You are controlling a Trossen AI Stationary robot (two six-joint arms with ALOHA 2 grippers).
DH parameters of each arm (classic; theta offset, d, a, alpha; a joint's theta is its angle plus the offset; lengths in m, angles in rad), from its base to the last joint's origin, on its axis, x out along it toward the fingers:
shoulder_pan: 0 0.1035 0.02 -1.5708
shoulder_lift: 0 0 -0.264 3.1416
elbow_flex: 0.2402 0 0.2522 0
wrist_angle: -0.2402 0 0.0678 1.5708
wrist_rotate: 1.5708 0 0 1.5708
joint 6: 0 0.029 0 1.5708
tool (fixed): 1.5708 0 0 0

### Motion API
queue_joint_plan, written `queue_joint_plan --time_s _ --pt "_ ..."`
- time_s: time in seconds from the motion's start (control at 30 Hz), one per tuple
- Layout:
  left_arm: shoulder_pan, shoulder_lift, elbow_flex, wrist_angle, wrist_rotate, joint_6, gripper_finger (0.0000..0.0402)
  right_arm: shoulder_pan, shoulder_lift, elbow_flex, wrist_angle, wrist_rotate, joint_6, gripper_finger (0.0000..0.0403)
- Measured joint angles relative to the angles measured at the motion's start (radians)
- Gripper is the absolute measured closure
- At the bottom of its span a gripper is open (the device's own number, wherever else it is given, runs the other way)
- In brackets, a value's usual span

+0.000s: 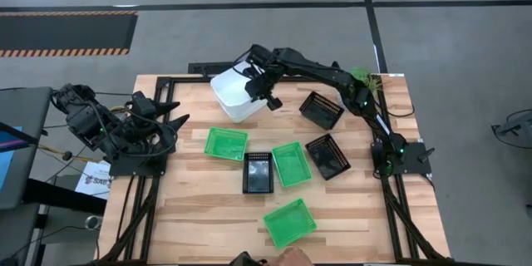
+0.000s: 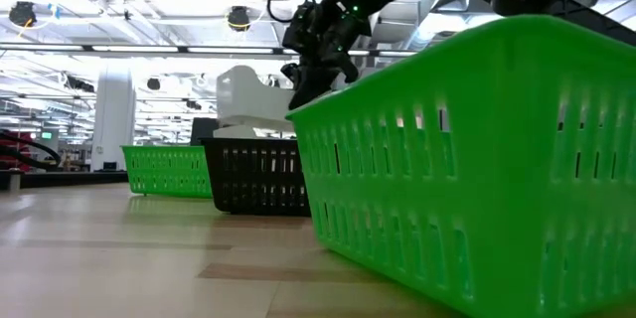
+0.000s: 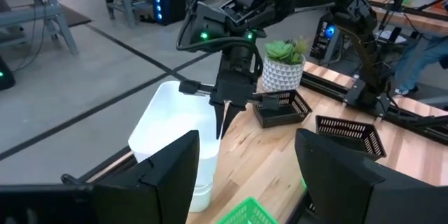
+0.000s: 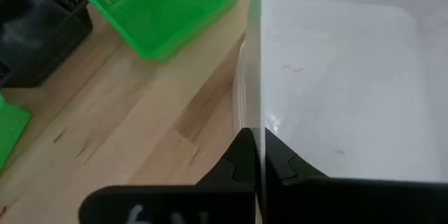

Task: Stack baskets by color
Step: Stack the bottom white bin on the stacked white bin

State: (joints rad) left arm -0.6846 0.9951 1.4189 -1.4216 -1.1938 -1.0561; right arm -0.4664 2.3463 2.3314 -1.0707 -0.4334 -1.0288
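Right gripper (image 1: 264,93): clamped on the rim of a white basket (image 1: 230,91), held tilted above other white baskets at the table's far side, left of centre.
Left gripper (image 3: 245,175): fingers apart, holding nothing, at the table's left edge.
Green baskets (image 1: 226,144): three, spread across the middle and near side.
Black baskets (image 1: 321,109): three, centre and right.

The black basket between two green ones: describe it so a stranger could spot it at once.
On the wooden table, look at the middle. The black basket sits flat between two green baskets. Unlike the two other black baskets nearer the right arm, it lies square to the table edges.
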Motion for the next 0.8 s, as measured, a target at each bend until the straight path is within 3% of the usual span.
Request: queue_joint_plan --time_s 0.8 --pt "0.0 0.0 0.0 0.0 0.009 -0.006 0.0178 -0.012 0.0 0.0 -0.027 -0.012 -0.045 0.0391"
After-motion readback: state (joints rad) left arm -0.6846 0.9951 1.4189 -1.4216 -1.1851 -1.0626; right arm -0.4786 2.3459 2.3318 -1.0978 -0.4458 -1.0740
